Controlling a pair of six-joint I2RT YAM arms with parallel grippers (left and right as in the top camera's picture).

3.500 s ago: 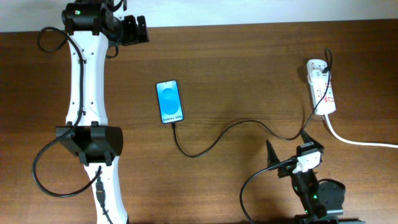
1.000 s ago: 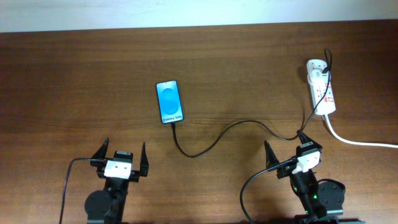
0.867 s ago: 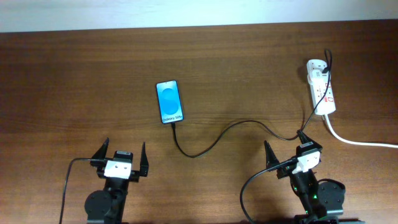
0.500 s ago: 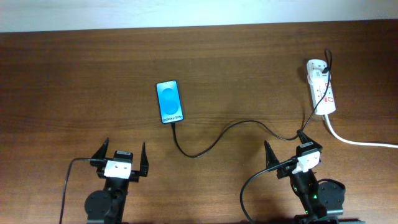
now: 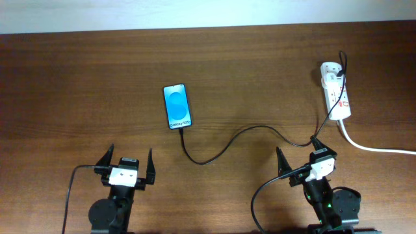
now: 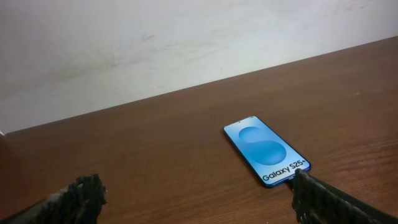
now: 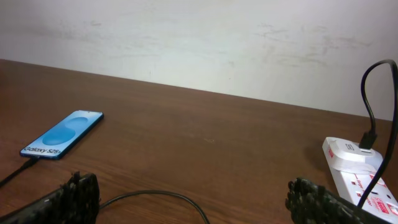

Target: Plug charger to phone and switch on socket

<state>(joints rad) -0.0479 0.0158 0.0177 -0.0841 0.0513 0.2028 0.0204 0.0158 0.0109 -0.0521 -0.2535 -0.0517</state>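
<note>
The phone (image 5: pixel 177 106) lies flat mid-table, blue screen up, also in the left wrist view (image 6: pixel 267 151) and right wrist view (image 7: pixel 62 134). The black charger cable (image 5: pixel 227 140) runs from the phone's bottom edge, where its tip sits, in a curve right to the white socket strip (image 5: pixel 336 91). The cable (image 7: pixel 161 195) and the socket (image 7: pixel 360 168) also show in the right wrist view. My left gripper (image 5: pixel 127 164) is open and empty at the front left. My right gripper (image 5: pixel 300 153) is open and empty at the front right, the cable passing just beyond it.
The socket's thick white cord (image 5: pixel 377 148) runs off the right edge. A pale wall (image 6: pixel 186 37) stands behind the table's far edge. Bare brown wood (image 5: pixel 78 91) lies left of the phone.
The left arm, stretched to the far left corner 3.5 s ago, has folded back to the front left edge. Nothing has moved in the last second.
</note>
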